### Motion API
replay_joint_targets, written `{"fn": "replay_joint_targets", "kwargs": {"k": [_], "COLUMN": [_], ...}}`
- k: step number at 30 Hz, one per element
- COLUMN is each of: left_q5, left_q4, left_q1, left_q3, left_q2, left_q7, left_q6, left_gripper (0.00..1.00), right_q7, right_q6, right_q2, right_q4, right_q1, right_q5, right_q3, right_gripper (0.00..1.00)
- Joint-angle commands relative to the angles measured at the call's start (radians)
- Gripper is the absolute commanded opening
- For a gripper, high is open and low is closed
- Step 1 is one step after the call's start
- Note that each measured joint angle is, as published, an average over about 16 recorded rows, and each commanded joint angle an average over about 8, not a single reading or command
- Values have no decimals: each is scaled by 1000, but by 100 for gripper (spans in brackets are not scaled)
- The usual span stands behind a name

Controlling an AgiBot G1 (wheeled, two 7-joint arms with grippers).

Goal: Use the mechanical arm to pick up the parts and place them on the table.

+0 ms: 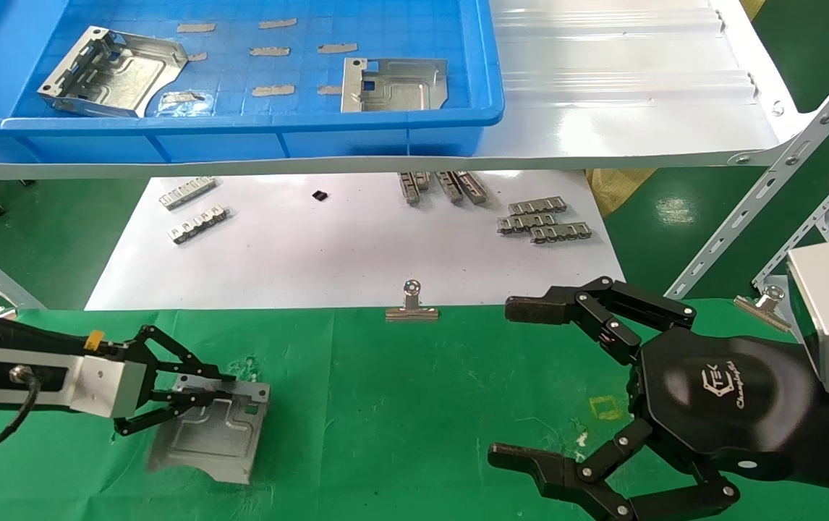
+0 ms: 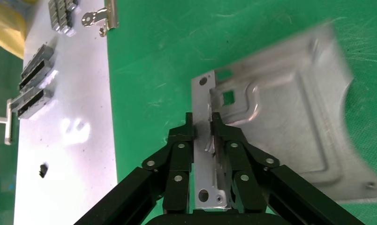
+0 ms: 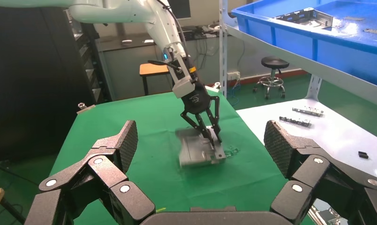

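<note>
**Plate held low over the green table by the left gripper**

Head view: The left gripper is seen at the lower left of the frame, closed on the raised rim of a metal plate. The plate sits low on the green table, but it cannot be told if it is fully resting there. The held rim runs along the plate's upper edge. The curved edge is at the bottom of the plate, pointing to the lower left corner of the frame. The right gripper is seen at the lower right, spread wide and holding nothing, well apart from the plate. Two more plates are left in the blue bin at the top.

Left wrist view: The rim strip is pinched between the two fingers near its middle. The flat body of the plate is spread to the right of the frame, with its curved edge at the far right.

Right wrist view: The left gripper is seen in the middle, pointed down on the plate. The plate looks blurred. The next move is judged to be a letting go.
</note>
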Motion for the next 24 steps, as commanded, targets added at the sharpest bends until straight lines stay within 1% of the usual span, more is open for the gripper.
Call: {"fn": "replay_joint_targets", "kwargs": {"k": [1, 5, 10, 15, 20, 24], "left_q5": [-6, 2, -7, -63, -140, -189], "left_q4": [15, 45, 64, 61, 60, 61], "left_q1": [3, -5, -21, -23, -1, 21], "left_q3": [-4, 2, 5, -12, -43, -63], "left_q2": [5, 16, 15, -10, -36, -47], "left_q7": [22, 19, -30, -132, -249, -297], "left_q6": [1, 17, 47, 57, 56, 54], "left_gripper": [100, 100, 100, 100, 100, 100], "right_q7": [0, 0, 0, 0, 0, 0], "right_q6": [0, 0, 0, 0, 0, 0], "right_q2": [0, 0, 0, 0, 0, 0], "right_q4": [0, 0, 0, 0, 0, 0], "right_q1": [0, 0, 0, 0, 0, 0], "right_q5": [0, 0, 0, 0, 0, 0], "right_q3": [0, 0, 0, 0, 0, 0], "right_gripper": [100, 100, 100, 100, 100, 100]}}
